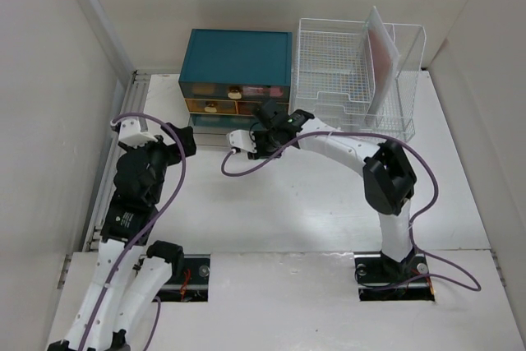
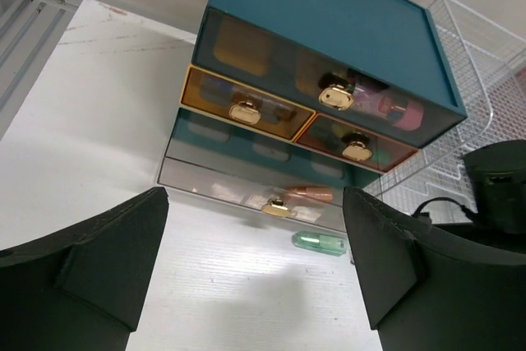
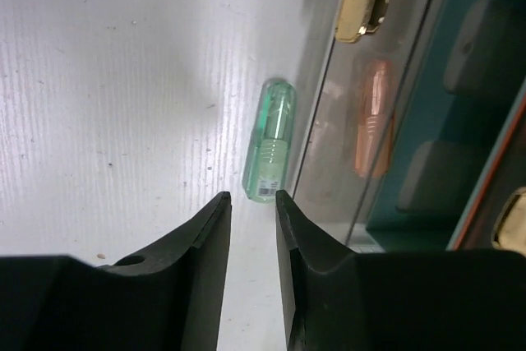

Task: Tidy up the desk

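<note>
The white desk (image 1: 288,203) bears a small green clear tube (image 3: 269,141), which lies right in front of the pulled-out clear bottom drawer (image 2: 246,191) of the teal drawer box (image 1: 237,59). An orange tube (image 3: 374,117) lies inside that drawer. My right gripper (image 3: 251,196) hovers just short of the green tube's near end, its jaws narrowly open and empty. The green tube also shows in the left wrist view (image 2: 320,242). My left gripper (image 2: 255,228) is wide open and empty, facing the drawer box from the left front. In the top view the right gripper (image 1: 251,144) covers the tube.
A white wire rack (image 1: 345,71) stands at the back right with a flat pink board (image 1: 382,51) upright in it. Two small orange drawers (image 2: 242,104) with gold knobs sit above the open drawer. A ribbed rail (image 1: 123,121) runs along the desk's left edge.
</note>
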Controlling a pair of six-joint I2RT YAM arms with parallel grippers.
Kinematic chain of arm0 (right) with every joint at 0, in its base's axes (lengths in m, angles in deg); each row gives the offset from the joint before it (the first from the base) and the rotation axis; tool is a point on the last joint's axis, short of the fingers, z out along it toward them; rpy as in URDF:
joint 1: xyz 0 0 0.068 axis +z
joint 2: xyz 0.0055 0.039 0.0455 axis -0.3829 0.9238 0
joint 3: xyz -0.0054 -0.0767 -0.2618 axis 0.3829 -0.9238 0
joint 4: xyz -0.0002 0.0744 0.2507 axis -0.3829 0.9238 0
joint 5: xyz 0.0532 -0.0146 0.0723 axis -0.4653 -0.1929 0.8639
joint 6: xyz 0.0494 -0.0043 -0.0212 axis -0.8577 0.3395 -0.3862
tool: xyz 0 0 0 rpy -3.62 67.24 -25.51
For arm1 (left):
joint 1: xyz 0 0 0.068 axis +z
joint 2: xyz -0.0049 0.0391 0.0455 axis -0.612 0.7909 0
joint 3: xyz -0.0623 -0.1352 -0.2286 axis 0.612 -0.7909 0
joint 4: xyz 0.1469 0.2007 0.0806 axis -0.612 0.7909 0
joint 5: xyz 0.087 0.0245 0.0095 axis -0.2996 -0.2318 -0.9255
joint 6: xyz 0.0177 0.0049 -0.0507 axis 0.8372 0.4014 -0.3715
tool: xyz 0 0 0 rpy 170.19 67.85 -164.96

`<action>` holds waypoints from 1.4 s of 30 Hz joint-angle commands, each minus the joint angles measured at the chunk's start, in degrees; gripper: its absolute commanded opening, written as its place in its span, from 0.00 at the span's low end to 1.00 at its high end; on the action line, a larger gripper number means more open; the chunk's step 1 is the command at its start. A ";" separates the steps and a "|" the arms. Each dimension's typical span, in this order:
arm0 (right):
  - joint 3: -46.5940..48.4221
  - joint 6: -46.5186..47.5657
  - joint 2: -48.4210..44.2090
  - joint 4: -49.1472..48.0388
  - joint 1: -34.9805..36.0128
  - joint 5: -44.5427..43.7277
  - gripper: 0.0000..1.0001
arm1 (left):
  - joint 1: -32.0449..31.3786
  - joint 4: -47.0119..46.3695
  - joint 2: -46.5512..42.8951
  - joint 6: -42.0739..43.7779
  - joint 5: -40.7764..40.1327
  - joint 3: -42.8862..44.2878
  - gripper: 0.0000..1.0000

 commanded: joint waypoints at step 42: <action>6.68 -3.26 12.17 -6.82 0.74 -15.49 0.65 | 0.15 -3.79 -5.77 1.66 2.17 -1.38 0.86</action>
